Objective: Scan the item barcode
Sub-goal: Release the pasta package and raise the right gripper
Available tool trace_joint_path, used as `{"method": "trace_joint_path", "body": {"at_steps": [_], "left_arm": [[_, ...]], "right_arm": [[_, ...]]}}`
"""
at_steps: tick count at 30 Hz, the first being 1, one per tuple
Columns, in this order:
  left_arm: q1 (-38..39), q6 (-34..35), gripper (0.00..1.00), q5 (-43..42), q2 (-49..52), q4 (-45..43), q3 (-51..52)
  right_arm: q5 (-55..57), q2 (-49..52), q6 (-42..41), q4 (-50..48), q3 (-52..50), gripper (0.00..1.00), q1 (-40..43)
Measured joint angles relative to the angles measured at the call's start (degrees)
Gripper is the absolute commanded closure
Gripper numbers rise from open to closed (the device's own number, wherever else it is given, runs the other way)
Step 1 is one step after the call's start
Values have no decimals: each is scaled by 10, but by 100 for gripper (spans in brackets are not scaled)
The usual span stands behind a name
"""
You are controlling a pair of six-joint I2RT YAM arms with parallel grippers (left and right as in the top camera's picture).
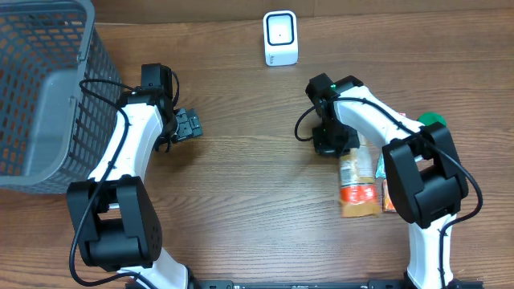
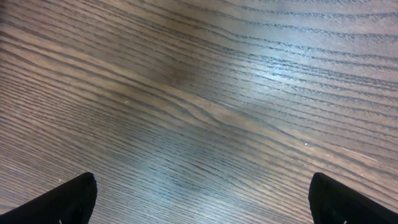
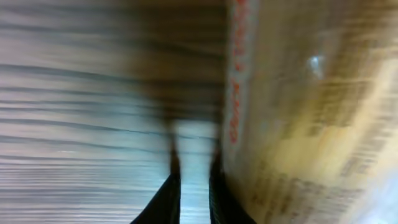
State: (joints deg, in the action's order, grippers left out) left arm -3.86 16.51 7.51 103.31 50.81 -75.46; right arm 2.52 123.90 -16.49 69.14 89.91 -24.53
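Right pincer (image 3: pixel 193 183), nearly closed with nothing visible between, sits beside the scanner-ward end of the snack packet (image 1: pixel 357 183), which lies on the worktop (image 1: pixel 241 201), long axis running away from the scanner (image 1: pixel 280 38). Left pincer (image 1: pixel 193 124) wide, empty.

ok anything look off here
One thing: the right claw sits nearly shut beside the snack packet, with only table showing between its fingers, so it does not seem to grip the packet. Nothing looks spilled or damaged.
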Motion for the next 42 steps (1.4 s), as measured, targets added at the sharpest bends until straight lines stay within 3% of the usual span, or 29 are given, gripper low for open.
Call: {"method": "trace_joint_path", "body": {"at_steps": [12,20,25,27,29,30,42], "left_arm": [[0,0,0,0,0,0,0],[0,0,0,0,0,0,0],[0,0,0,0,0,0,0],[0,0,0,0,0,0,0],[0,0,0,0,0,0,0],[0,0,0,0,0,0,0],[0,0,0,0,0,0,0]], "right_arm": [[52,0,2,19,-4,83,26],[53,-26,2,22,-4,76,23],[42,-94,2,7,-2,63,24],[37,-119,0,-4,1,35,28],[35,-135,1,-11,4,17,37],[35,-139,1,-12,5,0,43],[33,-141,2,-16,5,0,76]]}}
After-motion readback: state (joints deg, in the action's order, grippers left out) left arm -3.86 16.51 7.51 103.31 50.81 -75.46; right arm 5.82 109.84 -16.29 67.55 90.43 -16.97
